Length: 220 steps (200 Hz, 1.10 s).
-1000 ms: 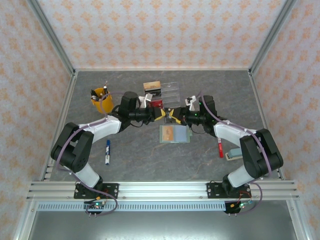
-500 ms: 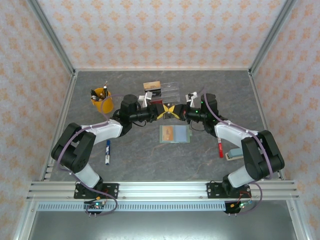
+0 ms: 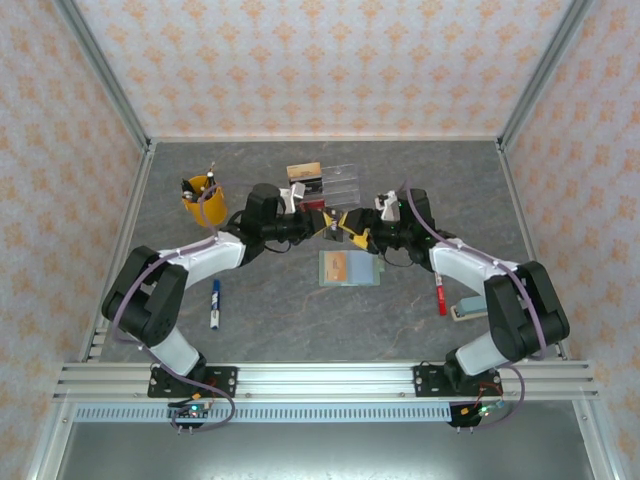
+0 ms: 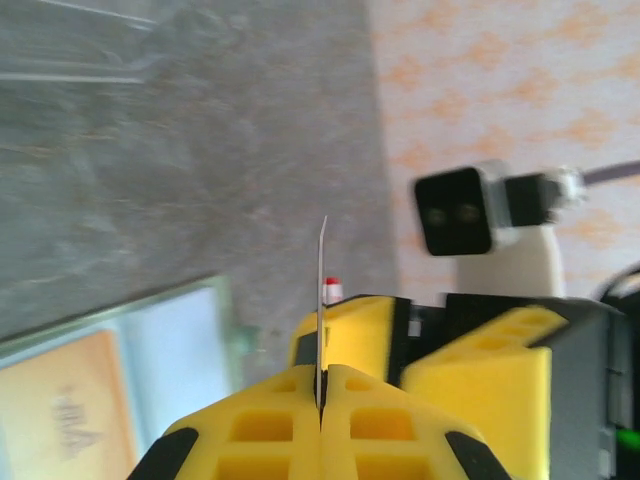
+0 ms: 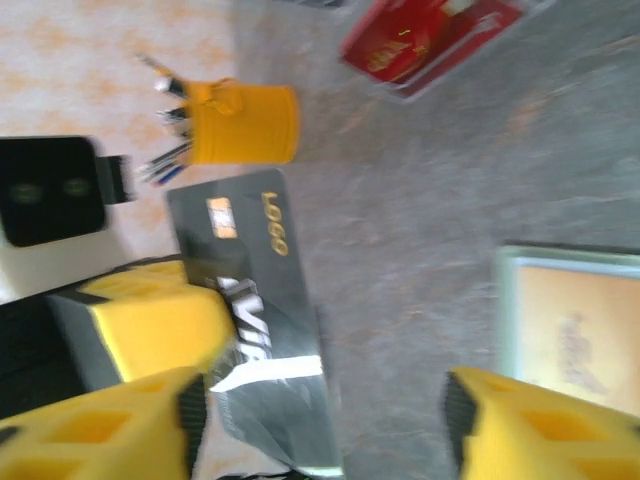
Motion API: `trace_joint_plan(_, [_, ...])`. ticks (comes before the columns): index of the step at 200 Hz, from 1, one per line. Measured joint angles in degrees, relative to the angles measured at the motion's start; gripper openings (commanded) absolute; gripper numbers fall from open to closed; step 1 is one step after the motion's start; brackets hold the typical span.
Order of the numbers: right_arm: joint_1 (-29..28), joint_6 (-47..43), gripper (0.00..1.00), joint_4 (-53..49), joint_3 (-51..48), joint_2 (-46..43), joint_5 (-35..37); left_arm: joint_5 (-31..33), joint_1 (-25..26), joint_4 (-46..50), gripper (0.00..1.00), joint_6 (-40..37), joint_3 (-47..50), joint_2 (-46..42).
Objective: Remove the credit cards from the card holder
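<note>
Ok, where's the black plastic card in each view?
Top external: black plastic card at centre, just above the open sage-green card holder.
Left wrist: edge-on sliver pinched by the left fingers.
Right wrist: centre-left, face showing.
Shared landmark: that holder, tan-orange card inside.

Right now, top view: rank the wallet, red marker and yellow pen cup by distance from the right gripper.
1. The wallet, just below the right gripper in that view.
2. The red marker, lower right.
3. The yellow pen cup, far left.
</note>
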<state>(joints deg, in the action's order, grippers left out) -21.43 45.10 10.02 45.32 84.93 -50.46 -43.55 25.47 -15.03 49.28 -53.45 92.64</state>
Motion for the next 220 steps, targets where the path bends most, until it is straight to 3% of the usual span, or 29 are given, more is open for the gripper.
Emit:
trace_joint_plan(40, [0.0,-7.5,0.92,-13.51,3.43,-3.43,11.06,12.76,0.0,22.16,0.0,-22.95,-11.17,-3.04])
trace_joint_plan(89, [0.0,-12.09,0.98,-21.27,4.37,-4.48,19.67,25.73,0.0,35.08,0.0,-50.69,-22.69,-0.94])
trace_joint_plan(147, [0.0,-14.12,1.0,-25.59,6.51,-3.58,22.67,28.92,-0.02,48.72,0.0,-80.63,-38.69,10.19])
trace_joint_plan(187, [0.0,-14.58,1.0,-26.91,8.28,-3.1,23.28,29.64,-0.52,55.69,0.0,-93.11,-49.2,18.64])
trace_joint_plan(220, [0.0,-14.56,1.0,-27.87,8.28,-3.1,23.32,31.01,-1.27,59.63,0.0,-99.01,-55.91,25.05])
